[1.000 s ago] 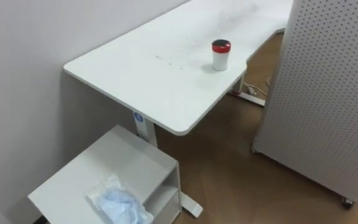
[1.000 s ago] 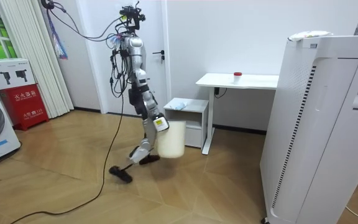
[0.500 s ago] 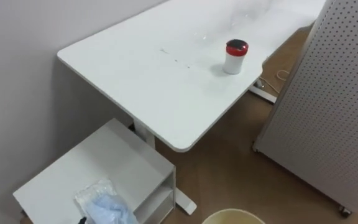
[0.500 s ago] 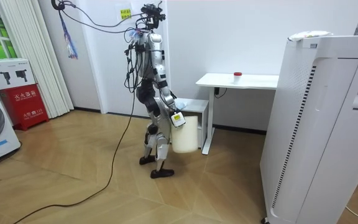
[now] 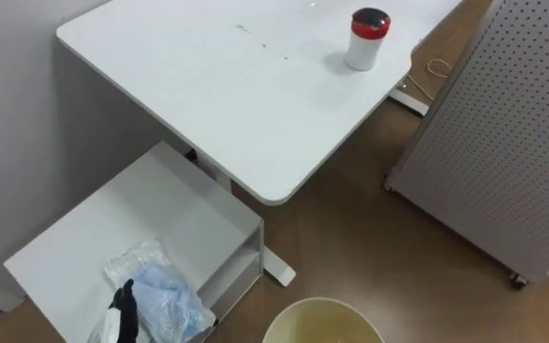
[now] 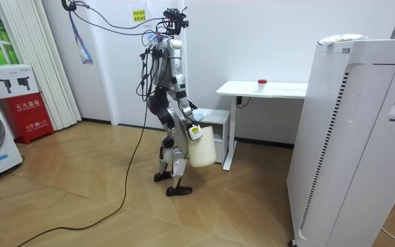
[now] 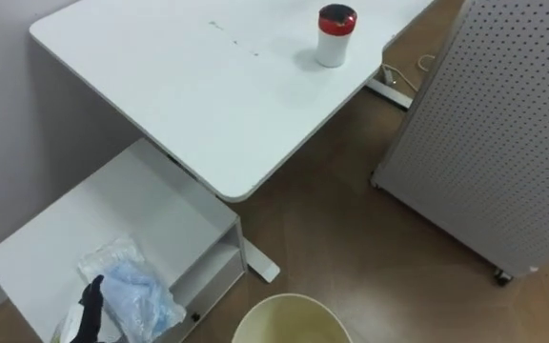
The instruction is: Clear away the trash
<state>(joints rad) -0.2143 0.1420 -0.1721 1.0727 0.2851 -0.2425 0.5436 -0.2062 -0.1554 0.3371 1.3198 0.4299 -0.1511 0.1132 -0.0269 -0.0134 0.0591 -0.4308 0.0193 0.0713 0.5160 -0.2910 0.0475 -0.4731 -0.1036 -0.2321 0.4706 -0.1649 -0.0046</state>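
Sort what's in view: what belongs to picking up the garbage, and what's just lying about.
For the job:
crumpled blue-and-clear bag on the low white cabinet; cream bin; left hand beside the bag.

Lying about:
red-lidded cup on the white desk; perforated panel.

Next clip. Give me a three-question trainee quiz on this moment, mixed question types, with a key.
1. True or false: the cup lies tipped over on the desk.
2. The bag lies on: A the floor, B the cabinet, C the desk.
3. Which thing is the left hand nearest?
Key: 1 false, the cup stands upright on the desk; 2 B; 3 the bag.
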